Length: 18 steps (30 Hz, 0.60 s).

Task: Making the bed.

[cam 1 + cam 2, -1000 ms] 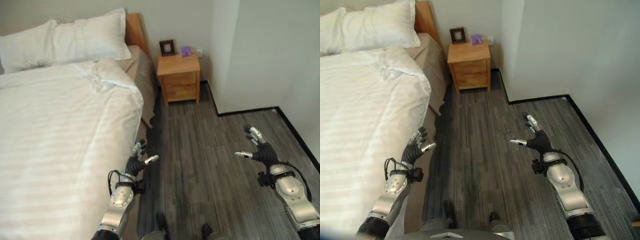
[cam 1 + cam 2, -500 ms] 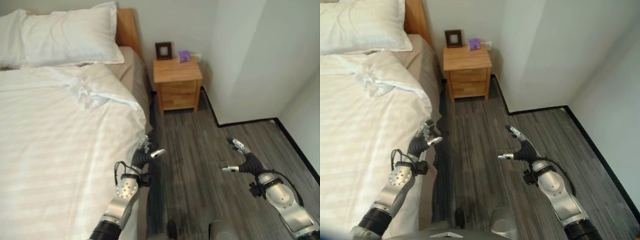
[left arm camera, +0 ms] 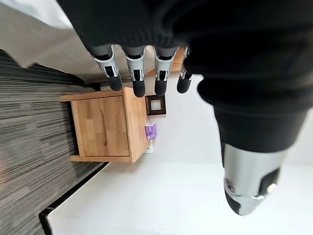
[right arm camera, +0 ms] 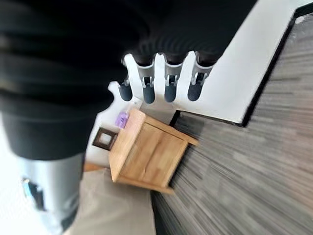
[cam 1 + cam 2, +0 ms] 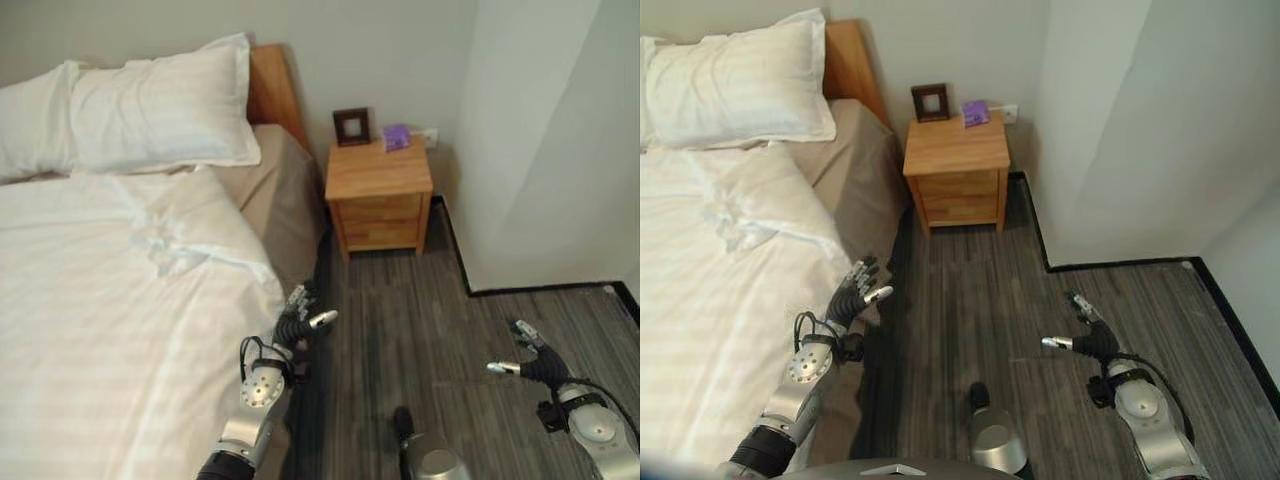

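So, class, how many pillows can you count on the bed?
2. One pillow lies beside the headboard's end; the other sits left of it, cut off by the picture's edge. More could lie beyond that.

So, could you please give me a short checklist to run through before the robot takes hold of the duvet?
1. Left robot hand open and holding nothing: ok.
2. Right robot hand open and holding nothing: ok, it hovers over the floor.
3. Left robot hand beside the bed's edge: ok, though contact with the duvet cannot be told.
4. Duvet smooth: not ok, its top corner is bunched and folded.
5. Pillows in place at the headboard: ok.
6. Nightstand apart from both robot hands: ok.
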Available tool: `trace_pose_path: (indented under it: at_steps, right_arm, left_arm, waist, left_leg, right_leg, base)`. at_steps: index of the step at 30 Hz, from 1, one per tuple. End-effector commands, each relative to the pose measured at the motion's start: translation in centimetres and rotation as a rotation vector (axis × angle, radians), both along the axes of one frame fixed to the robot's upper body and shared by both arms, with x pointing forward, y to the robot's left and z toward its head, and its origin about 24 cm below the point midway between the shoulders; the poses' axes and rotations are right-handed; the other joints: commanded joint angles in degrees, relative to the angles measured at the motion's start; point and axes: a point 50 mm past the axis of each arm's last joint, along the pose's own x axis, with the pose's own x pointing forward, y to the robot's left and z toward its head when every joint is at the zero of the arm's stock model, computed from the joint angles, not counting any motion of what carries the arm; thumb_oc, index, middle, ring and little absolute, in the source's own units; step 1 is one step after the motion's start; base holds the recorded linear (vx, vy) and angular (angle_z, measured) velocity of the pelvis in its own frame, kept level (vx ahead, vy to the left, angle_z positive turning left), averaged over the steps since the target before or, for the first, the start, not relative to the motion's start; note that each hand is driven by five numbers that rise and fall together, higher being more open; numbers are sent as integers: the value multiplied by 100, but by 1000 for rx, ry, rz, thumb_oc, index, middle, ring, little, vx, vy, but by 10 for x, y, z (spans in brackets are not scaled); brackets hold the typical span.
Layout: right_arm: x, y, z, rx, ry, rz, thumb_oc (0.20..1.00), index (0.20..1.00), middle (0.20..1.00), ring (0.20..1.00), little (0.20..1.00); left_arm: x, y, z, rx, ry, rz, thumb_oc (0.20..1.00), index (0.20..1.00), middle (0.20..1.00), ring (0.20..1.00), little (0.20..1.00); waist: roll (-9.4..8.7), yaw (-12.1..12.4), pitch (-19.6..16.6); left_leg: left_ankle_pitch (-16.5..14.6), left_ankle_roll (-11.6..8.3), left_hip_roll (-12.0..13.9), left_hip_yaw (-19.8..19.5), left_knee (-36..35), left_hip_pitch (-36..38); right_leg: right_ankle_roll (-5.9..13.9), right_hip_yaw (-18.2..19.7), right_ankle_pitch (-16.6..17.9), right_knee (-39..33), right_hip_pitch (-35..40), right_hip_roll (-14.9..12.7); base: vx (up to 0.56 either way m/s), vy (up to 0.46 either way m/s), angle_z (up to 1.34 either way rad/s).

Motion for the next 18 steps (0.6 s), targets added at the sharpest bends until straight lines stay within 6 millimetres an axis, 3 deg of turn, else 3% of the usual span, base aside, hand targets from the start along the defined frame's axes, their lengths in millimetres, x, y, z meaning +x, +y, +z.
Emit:
trace_pose_path:
  at_steps: [1,2,3,5,6,8,10,11,12,13,14,15,16,18]
  right_arm:
    - [22,23,26,40,-140,107,1000,1000,1000,1000,1000]
    - [25,28,27,41,-147,128,1000,1000,1000,1000,1000]
    - [30,40,30,67,-160,179,1000,1000,1000,1000,1000]
    - [30,40,30,67,-159,179,1000,1000,1000,1000,1000]
    - [30,47,27,78,-145,212,1000,1000,1000,1000,1000]
    - [27,54,22,82,-115,259,1000,1000,1000,1000,1000]
    - [26,55,14,72,-90,259,1000,1000,1000,1000,1000]
    - [26,56,14,60,-94,263,1000,1000,1000,1000,1000]
    - [27,56,15,57,-96,263,1000,1000,1000,1000,1000]
    - [26,56,14,56,-92,263,1000,1000,1000,1000,1000]
    - [27,67,13,31,-82,319,1000,1000,1000,1000,1000]
    - [27,68,13,31,-81,320,1000,1000,1000,1000,1000]
    - [33,76,16,1,-100,356,1000,1000,1000,1000,1000]
    - [43,85,32,-26,-167,402,1000,1000,1000,1000,1000]
  left_arm:
    - [16,13,39,-19,-188,32,1000,1000,1000,1000,1000]
    - [14,15,38,-17,-184,36,1000,1000,1000,1000,1000]
    - [8,18,33,-21,-166,49,1000,1000,1000,1000,1000]
    - [7,18,33,-21,-165,49,1000,1000,1000,1000,1000]
    - [2,18,29,-20,-151,52,1000,1000,1000,1000,1000]
    - [-3,19,26,-27,-140,49,1000,1000,1000,1000,1000]
    - [-1,17,27,-32,-144,50,1000,1000,1000,1000,1000]
    - [0,18,29,-32,-149,51,1000,1000,1000,1000,1000]
    - [0,18,30,-33,-149,39,1000,1000,1000,1000,1000]
    - [-1,18,30,-35,-145,38,1000,1000,1000,1000,1000]
    - [-11,21,19,-31,-92,25,1000,1000,1000,1000,1000]
    - [-12,22,19,-30,-91,25,1000,1000,1000,1000,1000]
    - [-13,22,13,-29,-58,20,1000,1000,1000,1000,1000]
    - [-14,28,11,-10,-42,31,1000,1000,1000,1000,1000]
  waist:
    - [-393,306,299]
    - [-382,422,294]
    - [-263,688,259]
    - [-288,707,249]
    - [-205,851,191]
    - [-68,1045,99]
    - [5,979,88]
    - [-14,876,77]
    - [30,784,-12]
    - [23,770,-4]
    - [72,970,-176]
    - [57,948,-186]
    - [-50,1053,-230]
    - [-134,1157,-273]
  left_leg:
    - [474,198,44,834,837,-206]
    - [395,265,203,975,591,-403]
    - [285,474,319,1078,-616,-729]
    - [323,482,290,1113,-680,-700]
    - [278,634,223,1152,-1603,-725]
    - [425,679,181,1309,-3283,-695]
    - [637,683,466,2527,-3932,-811]
    - [637,718,646,3499,-4181,-640]
    - [625,737,777,3958,-4324,-462]
    - [614,727,722,3954,-4403,-390]
    - [538,1101,236,3806,-4533,-182]
    - [516,1123,209,3789,-4533,-190]
    - [449,1289,67,3780,-4540,-29]
    - [237,1483,-74,3735,-4580,222]
  right_leg:
    - [378,216,186,-603,459,-195]
    - [365,301,63,-603,549,-172]
    - [406,497,-232,-603,831,-56]
    - [409,521,-222,-603,819,-85]
    - [465,633,-337,-603,937,-44]
    - [571,609,-630,-603,1205,3]
    - [545,333,-852,-603,1492,76]
    - [586,47,-926,-603,1678,56]
    - [608,-130,-960,-574,1746,79]
    - [630,-147,-993,-572,1795,58]
    - [764,-381,-929,157,1921,88]
    - [786,-399,-965,207,1901,64]
    - [1171,-627,-614,999,1735,-71]
    - [1653,-910,12,2180,1353,-461]
  base:
    - [498,-168,-72]
    - [694,-39,-91]
    - [536,15,-116]
    - [292,42,-101]
    - [363,109,-54]
    - [523,99,-43]
    - [470,21,-19]
    - [476,12,79]
    - [373,17,102]
    - [649,-13,93]
    - [483,-5,75]
    - [687,-16,92]
    - [331,34,61]
    - [392,5,57]
